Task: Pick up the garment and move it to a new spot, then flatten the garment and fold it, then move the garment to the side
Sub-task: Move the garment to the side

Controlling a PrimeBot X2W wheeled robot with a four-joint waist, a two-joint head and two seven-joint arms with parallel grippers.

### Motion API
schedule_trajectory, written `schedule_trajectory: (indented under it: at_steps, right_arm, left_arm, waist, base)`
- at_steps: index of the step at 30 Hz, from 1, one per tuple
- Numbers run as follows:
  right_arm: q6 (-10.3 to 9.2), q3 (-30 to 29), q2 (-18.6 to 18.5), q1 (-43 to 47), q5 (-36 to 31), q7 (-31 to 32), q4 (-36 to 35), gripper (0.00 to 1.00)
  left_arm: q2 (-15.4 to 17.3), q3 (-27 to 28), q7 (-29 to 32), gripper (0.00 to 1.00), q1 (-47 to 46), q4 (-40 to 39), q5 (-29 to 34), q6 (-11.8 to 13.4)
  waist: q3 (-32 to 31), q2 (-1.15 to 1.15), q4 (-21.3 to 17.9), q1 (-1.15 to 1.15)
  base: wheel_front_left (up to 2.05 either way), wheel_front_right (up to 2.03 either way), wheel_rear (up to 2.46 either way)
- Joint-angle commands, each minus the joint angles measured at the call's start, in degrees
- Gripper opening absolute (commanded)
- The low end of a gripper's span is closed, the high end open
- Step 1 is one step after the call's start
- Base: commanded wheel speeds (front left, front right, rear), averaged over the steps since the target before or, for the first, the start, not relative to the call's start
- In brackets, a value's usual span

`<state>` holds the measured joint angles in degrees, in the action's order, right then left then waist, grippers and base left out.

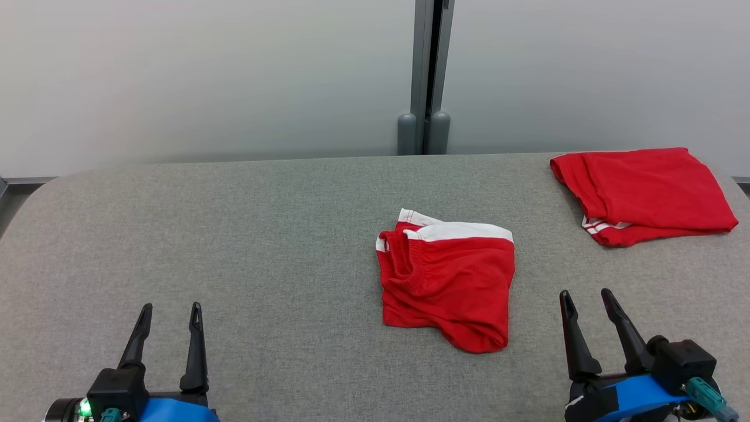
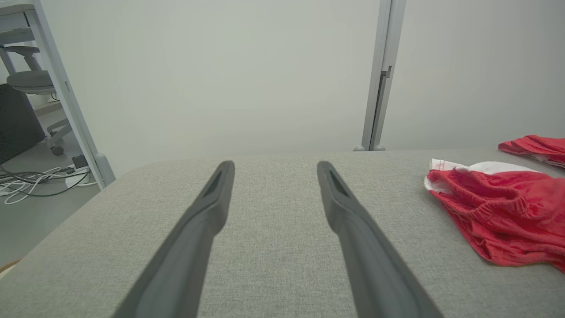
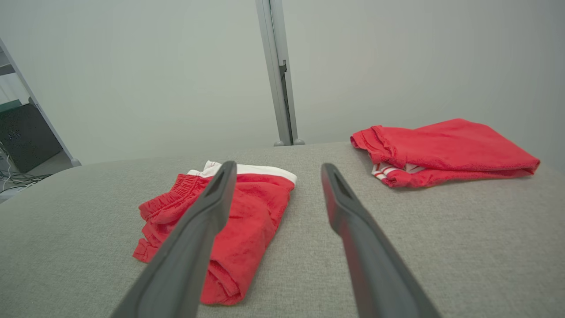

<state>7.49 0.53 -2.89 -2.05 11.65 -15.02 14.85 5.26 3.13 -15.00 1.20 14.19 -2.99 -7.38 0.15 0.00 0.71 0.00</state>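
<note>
I am holding my left gripper and right gripper open and empty over the table's near edge. The crumpled red shorts are lying at the table's middle, touching neither of my 2 grippers. A folded red garment is sitting at the table's far right corner.

2 red garments, 2 grippers, 1 tbl

It looks like an office-like lab: pale partitions joined by a grey post at twelve o'clock behind the table, with a swivel chair and loose floor cables at ten.
</note>
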Motion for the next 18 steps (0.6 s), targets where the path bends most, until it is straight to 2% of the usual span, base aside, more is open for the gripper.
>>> schedule_trajectory:
  at_steps: [1,10,18]
  right_arm:
    - [0.02,-0.1,0.0,0.7,0.0,-0.2,0.2,1.00]
    - [0.01,-0.3,0.0,-0.5,0.0,-0.2,1.1,1.00]
    - [0.01,0.8,-0.3,-8.1,-3.2,0.0,2.6,1.00]
  left_arm:
    - [0.0,0.0,-0.2,1.00,0.5,0.0,0.1,0.2]
    - [-0.2,0.3,-0.2,1.00,0.4,-0.2,0.0,0.3]
    - [-0.4,0.0,-0.2,1.00,-0.9,-0.3,-0.2,0.2]
  waist:
    - [0.0,0.00,0.0,0.00]
    - [-0.1,0.00,0.2,0.00]
    - [0.5,0.00,0.5,0.00]
  base:
    - [0.00,0.00,0.00]
    - [0.00,0.00,0.00]
    - [0.00,0.00,0.00]
